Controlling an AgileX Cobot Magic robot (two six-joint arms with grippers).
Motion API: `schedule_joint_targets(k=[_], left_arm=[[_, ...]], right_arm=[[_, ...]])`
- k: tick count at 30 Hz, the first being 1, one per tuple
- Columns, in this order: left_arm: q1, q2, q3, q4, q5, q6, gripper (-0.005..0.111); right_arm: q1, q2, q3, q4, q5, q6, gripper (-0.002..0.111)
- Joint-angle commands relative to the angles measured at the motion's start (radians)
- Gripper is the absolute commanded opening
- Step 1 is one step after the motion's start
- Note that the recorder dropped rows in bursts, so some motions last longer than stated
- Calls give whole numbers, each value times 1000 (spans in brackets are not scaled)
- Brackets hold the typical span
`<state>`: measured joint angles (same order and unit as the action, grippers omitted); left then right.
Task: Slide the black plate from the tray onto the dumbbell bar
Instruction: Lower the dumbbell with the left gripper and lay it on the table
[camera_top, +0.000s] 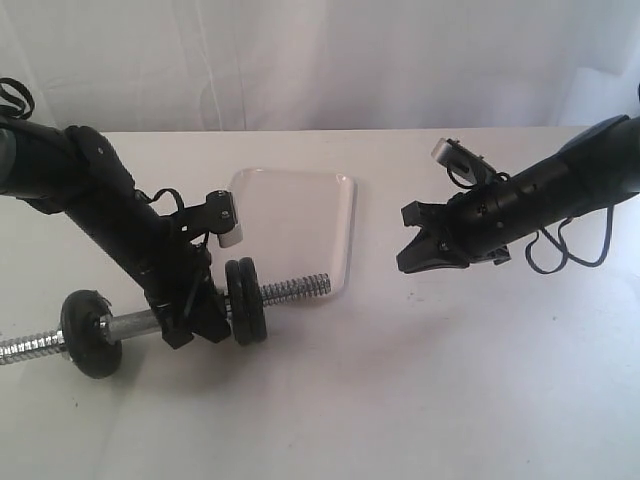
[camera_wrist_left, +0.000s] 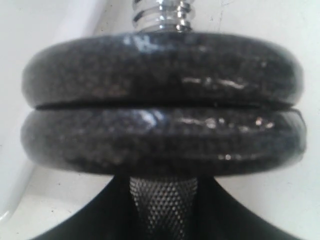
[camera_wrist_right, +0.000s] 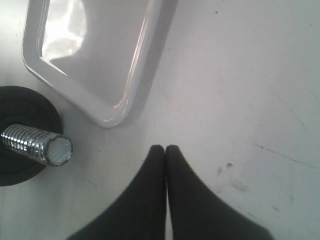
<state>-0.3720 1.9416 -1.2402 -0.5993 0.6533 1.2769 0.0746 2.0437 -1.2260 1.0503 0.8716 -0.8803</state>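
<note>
The chrome dumbbell bar (camera_top: 296, 288) lies across the table's left side, its threaded end over the tray's near corner. Two black discs sit pressed together on it. The outer one, nearer that end, is the black plate (camera_top: 253, 300) (camera_wrist_left: 160, 67). My left gripper (camera_top: 196, 322) (camera_wrist_left: 162, 184) is shut on the bar's knurled middle (camera_wrist_left: 162, 205), right behind the discs. The white tray (camera_top: 340, 205) (camera_wrist_right: 107, 117) holds nothing. My right gripper (camera_top: 408, 262) (camera_wrist_right: 165, 148) hangs shut and empty over bare table, right of the tray.
A third black disc (camera_top: 90, 333) sits on the bar's left part, resting on the table. The bar's left threaded end (camera_top: 25, 347) reaches the picture's left edge. A white backdrop closes off the table's far edge.
</note>
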Motion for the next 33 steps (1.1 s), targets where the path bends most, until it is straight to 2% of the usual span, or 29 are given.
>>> schedule_joint_targets(k=[1, 6, 11, 13, 15, 23, 26, 28, 30, 32, 33], left_arm=[[1, -43, -16, -117, 53, 6, 0], [1, -43, -16, -117, 51, 6, 3], [1, -43, -16, -117, 29, 6, 41], [1, -43, -16, -117, 23, 6, 50], [1, -43, -16, -117, 23, 6, 53], [1, -45, -18, -117, 15, -1, 53], [1, -57, -18, -114, -25, -116, 51], [1, -90, -18, -75, -64, -203, 44], [1, -126, -18, -35, -75, -280, 30], [1, -160, -18, 15, -93, -355, 15], [1, -180, -18, 58, -95, -400, 7]], right_arm=[[-5, -9, -9, -10, -5, -13, 0], [-5, -9, -9, -13, -5, -6, 0], [-5, -9, -9, -14, -8, -12, 0], [-5, -9, -9, -14, -10, -12, 0], [-5, -9, -9, -14, -10, -12, 0], [-5, -9, -9, -16, -17, -12, 0], [-5, -9, -9, -33, -30, -12, 0], [-5, -9, -9, -38, -32, -12, 0], [-5, -14, -13, -55, -32, -5, 0], [-5, -32, -37, -155, -33, 69, 0], [-5, -53, -62, -254, -37, 167, 0]])
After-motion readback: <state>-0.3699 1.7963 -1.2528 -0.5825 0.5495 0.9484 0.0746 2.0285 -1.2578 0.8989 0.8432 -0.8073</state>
